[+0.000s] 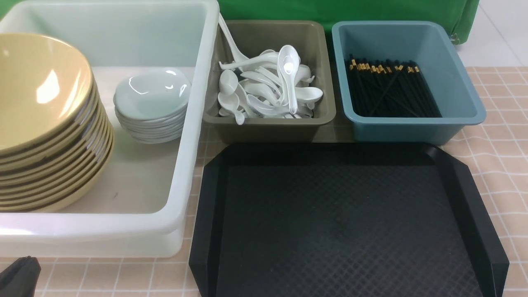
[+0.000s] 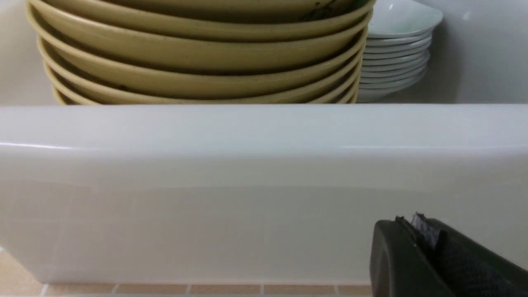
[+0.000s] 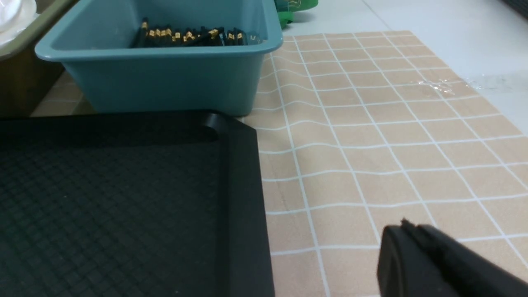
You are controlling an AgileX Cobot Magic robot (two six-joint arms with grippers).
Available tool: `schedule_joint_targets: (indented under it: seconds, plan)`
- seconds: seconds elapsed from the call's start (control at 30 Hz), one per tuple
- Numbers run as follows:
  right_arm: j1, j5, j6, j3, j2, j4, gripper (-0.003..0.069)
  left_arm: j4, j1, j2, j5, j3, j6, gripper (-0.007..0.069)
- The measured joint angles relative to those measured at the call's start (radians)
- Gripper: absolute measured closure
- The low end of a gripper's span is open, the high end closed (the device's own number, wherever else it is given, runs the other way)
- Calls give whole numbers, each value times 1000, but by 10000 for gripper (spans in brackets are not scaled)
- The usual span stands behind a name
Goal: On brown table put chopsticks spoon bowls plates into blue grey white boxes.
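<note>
Bowls (image 1: 45,123) ~10 stacked | plates (image 1: 152,105) ~7 | boxes 3 | both hands' spread: cannot tell

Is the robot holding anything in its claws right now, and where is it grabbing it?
No, nothing. The left gripper sits low outside the white tub, and the right gripper hovers over the bare brown table. Both look shut and empty.

Bright even overhead light; glare on bowls (image 1: 41,90) and plates (image 1: 152,93); soft shadows; wrist views slightly blurred.
</note>
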Motion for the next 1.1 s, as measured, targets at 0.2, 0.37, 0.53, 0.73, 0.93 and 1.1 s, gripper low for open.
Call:
schedule_joint_targets:
  seconds: [0.2,0.37,0.53,0.73,0.93,1.1]
  plan:
    - [0,0,0,0,0,0,608,0,0,0,0,0,0,623]
    - [0,0,0,0,0,0,606,28,0,0,0,0,-3,623]
    - [0,0,0,0,0,0,600,60,-1,0,0,0,-4,623]
    - [0,0,0,0,0,0,593,67,-1,0,0,0,-5,623]
    - [0,0,0,0,0,0,587,67,-1,0,0,0,-4,623]
    - [0,0,0,0,0,0,580,67,-1,0,0,0,-7,623]
